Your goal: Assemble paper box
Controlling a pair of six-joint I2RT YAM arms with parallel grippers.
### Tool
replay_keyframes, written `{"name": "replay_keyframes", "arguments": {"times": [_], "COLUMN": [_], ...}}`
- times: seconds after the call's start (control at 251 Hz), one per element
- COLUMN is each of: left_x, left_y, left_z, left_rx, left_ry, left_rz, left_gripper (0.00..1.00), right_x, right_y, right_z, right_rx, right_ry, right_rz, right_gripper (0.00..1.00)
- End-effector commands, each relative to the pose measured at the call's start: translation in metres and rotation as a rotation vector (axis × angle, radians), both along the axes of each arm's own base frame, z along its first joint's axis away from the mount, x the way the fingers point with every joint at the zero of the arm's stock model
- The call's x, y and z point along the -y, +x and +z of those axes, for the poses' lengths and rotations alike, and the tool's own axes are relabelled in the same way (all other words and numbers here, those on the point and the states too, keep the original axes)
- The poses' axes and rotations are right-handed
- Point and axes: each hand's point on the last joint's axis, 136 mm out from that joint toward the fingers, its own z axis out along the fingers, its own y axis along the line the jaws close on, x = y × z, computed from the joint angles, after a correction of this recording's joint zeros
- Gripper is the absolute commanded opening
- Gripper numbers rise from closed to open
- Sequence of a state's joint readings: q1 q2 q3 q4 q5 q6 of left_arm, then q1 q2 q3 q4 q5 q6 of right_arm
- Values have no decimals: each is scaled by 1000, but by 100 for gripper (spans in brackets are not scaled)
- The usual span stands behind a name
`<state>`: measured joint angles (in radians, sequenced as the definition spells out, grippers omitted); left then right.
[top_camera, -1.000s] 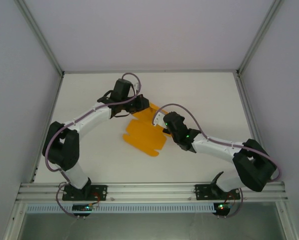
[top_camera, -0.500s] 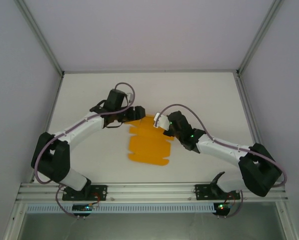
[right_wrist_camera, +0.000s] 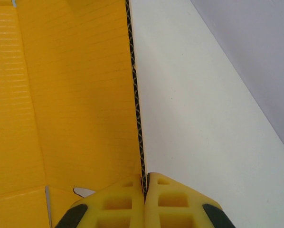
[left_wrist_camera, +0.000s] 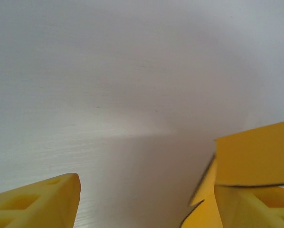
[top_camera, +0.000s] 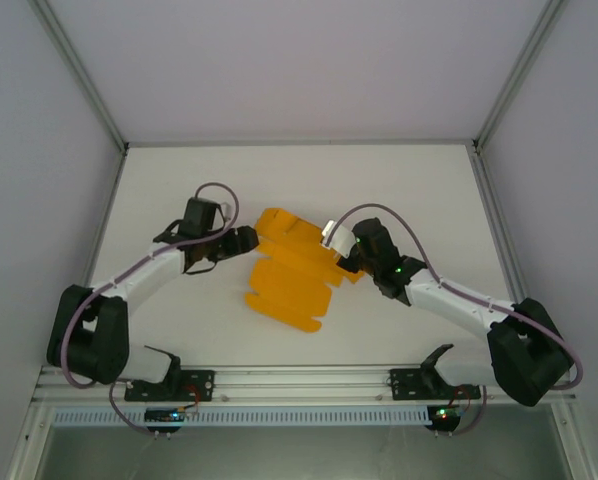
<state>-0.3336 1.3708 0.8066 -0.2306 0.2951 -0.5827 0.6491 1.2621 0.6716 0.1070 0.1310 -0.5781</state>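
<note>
Currently, three entries.

Item: paper box (top_camera: 291, 283). Orange-yellow card, plain. It is a creased sheet with flaps and one wall is partly raised. It lies on the table (top_camera: 429, 190) in the gap between the two claws. In the last second it has turned and slid a little under their handling.

Item: left claw (top_camera: 247, 242). This is the change. A second ago it sat narrow at the far edge of the sheet. Now its jaws stand wide and it has drawn back off the card. In the left wrist view the left claw (left_wrist_camera: 146, 192) holds nothing but bare table between its fingers (left_wrist_camera: 42, 199). A corner of the paper box (left_wrist_camera: 256, 154) sits just beside its right finger. Whether they touch cannot be told.

Item: right claw (top_camera: 345, 255). No change. It stays clamped on the sheet's edge. In the right wrist view the right claw (right_wrist_camera: 145, 184) has its fingers (right_wrist_camera: 118, 204) pressed together with the card's cut edge running straight out from between them. The paper box (right_wrist_camera: 75, 95) spreads to that claw's left.

Meaning for the task, as a judgement: the left claw has released one flap and is free to take a fresh hold, while the right pins the sheet. Folding is at an early stage, with one wall partly raised.
</note>
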Motion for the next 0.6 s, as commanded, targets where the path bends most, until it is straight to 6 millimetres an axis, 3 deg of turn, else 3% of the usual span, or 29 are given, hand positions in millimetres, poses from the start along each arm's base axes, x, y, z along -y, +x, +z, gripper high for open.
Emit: {"name": "replay_keyframes", "arguments": {"times": [0.0,0.104,0.251,0.411,0.595], "left_x": [-19,-21,4,30,37], "left_y": [-1,-3,0,-3,-12], "left_z": [3,-4,-4,7,18], "left_rx": [43,48,71,121,183], "left_ry": [31,29,-60,-140,-205], "left_rz": [40,34,-70,-183,-218], "left_gripper": [77,79,80,79,80], "right_x": [0,-1,-6,-6,-4], "right_y": [-3,-2,-4,0,-1], "right_z": [3,5,7,10,16], "right_rx": [-18,-16,-23,-30,-54], "right_ry": [34,49,83,131,216], "right_rz": [-1,0,16,-7,-15], "right_gripper": [0,0,0,0,0]}}
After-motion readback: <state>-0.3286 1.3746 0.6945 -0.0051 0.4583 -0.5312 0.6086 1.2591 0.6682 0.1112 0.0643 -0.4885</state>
